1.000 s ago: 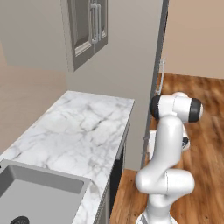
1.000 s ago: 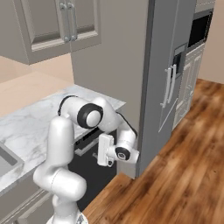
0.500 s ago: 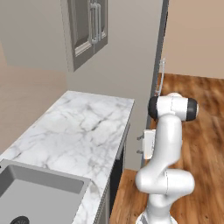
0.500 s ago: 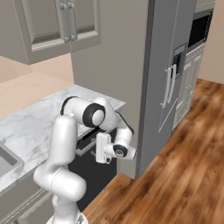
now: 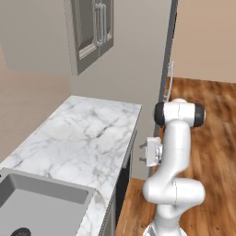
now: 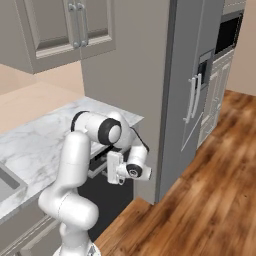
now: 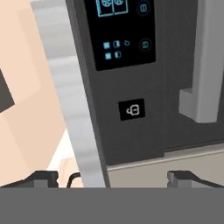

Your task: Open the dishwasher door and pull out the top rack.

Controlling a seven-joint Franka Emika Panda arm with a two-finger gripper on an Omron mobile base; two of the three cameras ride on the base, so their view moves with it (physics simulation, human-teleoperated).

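Note:
The dishwasher door (image 7: 131,78) is a dark grey panel with a lit blue control pad and a lock symbol. It stands upright under the counter. A grey bar handle (image 7: 205,61) runs along it on the right of the hand view. My gripper (image 7: 113,177) is open, close in front of the door, with both fingertips (image 7: 46,177) apart from it and nothing between them. From the base views the gripper (image 5: 143,152) (image 6: 108,168) points sideways at the dark dishwasher door (image 6: 100,197) below the counter edge. The top rack is hidden behind the door.
A marble counter (image 5: 87,138) runs above the dishwasher, with a sink (image 5: 37,207) at its near end. A tall grey fridge (image 6: 195,90) stands just right of the dishwasher. Wall cabinets (image 6: 65,30) hang above. Wooden floor (image 6: 200,210) spreads out to the right.
The hand has moved a little closer to the dishwasher door, towards the counter. The jaws have stayed open.

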